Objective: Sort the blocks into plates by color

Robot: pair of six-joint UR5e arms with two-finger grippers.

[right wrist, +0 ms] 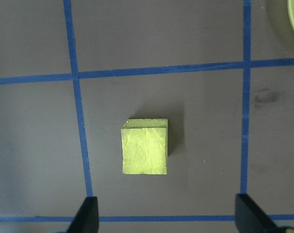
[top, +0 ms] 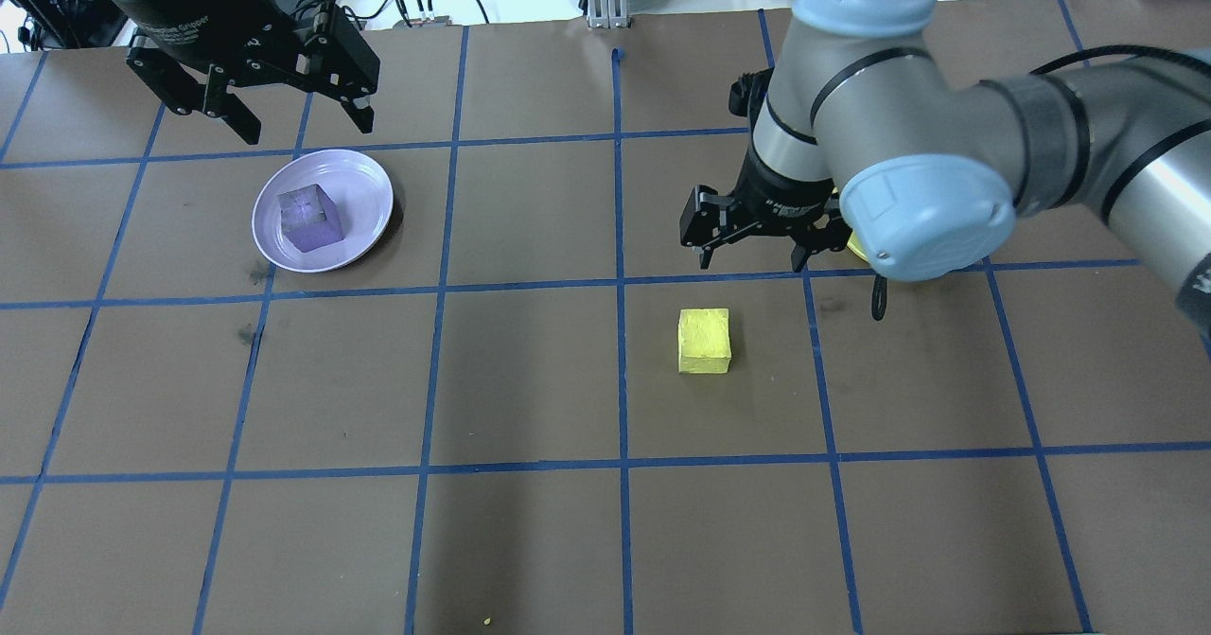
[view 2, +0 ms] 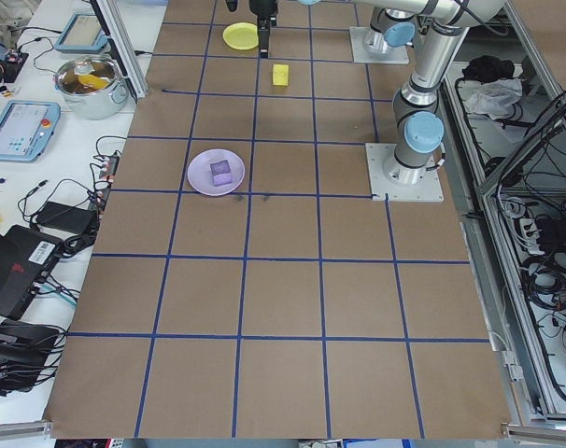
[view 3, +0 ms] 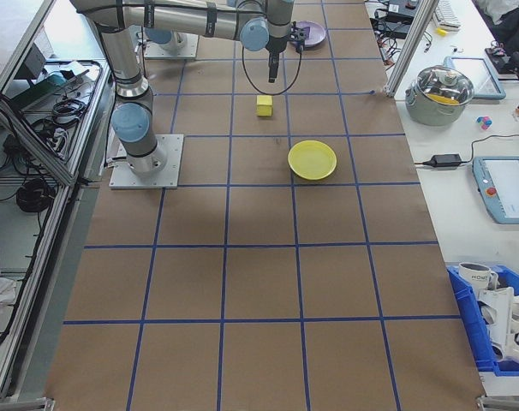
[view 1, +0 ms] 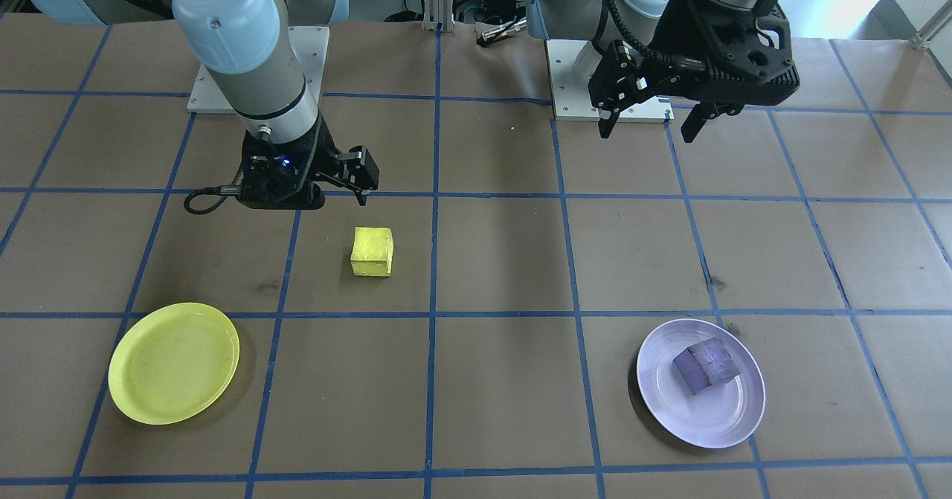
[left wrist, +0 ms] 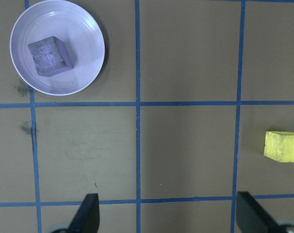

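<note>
Half done: the purple block (view 1: 705, 365) sits in the lavender plate (view 1: 725, 425). The yellow block (view 1: 372, 251) lies on the counter (view 1: 506, 261), apart from the empty yellow plate (view 1: 174, 362). The right pincer (view 1: 362, 184) hovers above it, spread and empty; the left pincer (view 1: 648, 121) hangs spread and empty too.

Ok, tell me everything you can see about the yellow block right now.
The yellow block is a small bright yellow cube with a chalky, slightly cracked surface. It sits flat on the brown paper table, inside one blue-taped square and off the lines, well short of the yellow plate. Nothing touches it; the right pincer hangs open above, a little to one side.
</note>
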